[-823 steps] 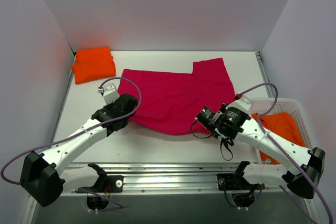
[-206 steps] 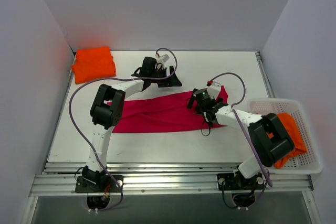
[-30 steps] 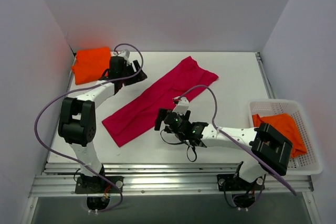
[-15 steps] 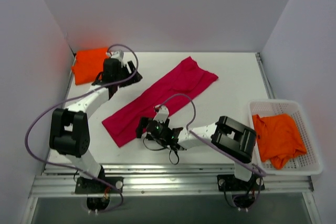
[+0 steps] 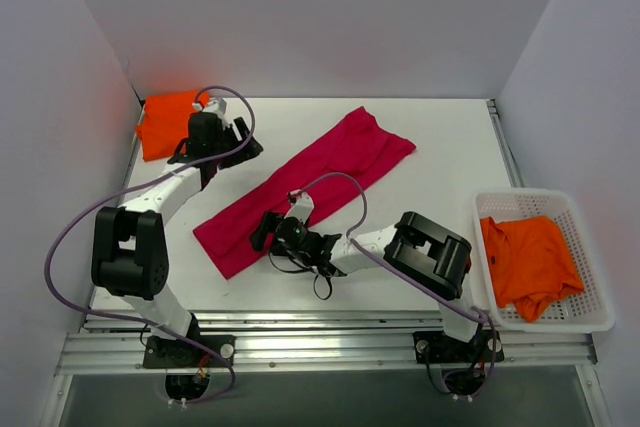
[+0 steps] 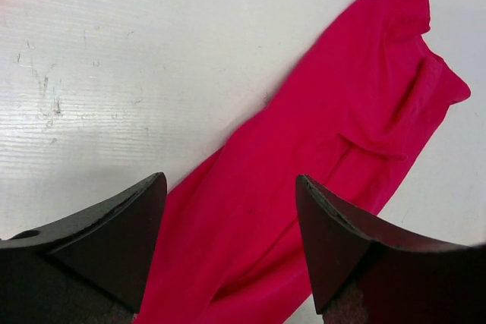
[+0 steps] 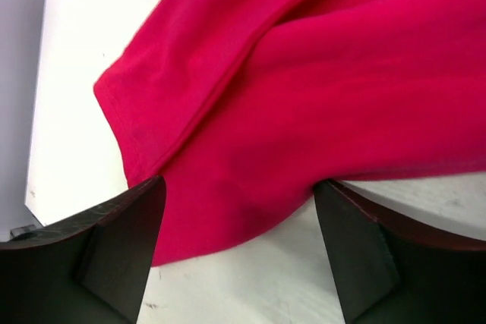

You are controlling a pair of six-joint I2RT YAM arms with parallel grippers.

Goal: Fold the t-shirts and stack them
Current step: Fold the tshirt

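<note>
Top view first: the left arm (image 5: 165,187) is stretched way out toward the back-left corner of the bench (image 5: 440,177). The left claw (image 5: 235,145) sits just beside the folded orange t-shirt (image 5: 165,122) that's parked in that corner. The right arm (image 5: 365,244) is bent hard across to the left, low over the bench. The right claw (image 5: 262,235) is at the near-left end of the crimson t-shirt (image 5: 310,187). That shirt is folded into a long strip running diagonally from near-left up to back-right, roughly mid-bench. Over on the right edge there's a white mesh basket (image 5: 520,194) with a crumpled orange t-shirt (image 5: 530,262) inside, filling most of it.

Left wrist view: the left claw (image 6: 228,240) has its jaws spread wide with nothing between them. It's looking down at the crimson t-shirt (image 6: 342,134), which stretches away to the upper right, with a small pocket-like fold showing partway up. Bare bench (image 6: 114,51) fills the left side.

Right wrist view: the right claw (image 7: 239,240) is also spread apart, not pinching anything as far as I can see. The hemmed corner of the crimson t-shirt (image 7: 304,73) sits right in the gap between the fingers (image 7: 114,248), layers stacked on each other. I can't tell if the tips are touching the cloth. White bench (image 7: 76,73) shows at the left and along the bottom edge.
</note>
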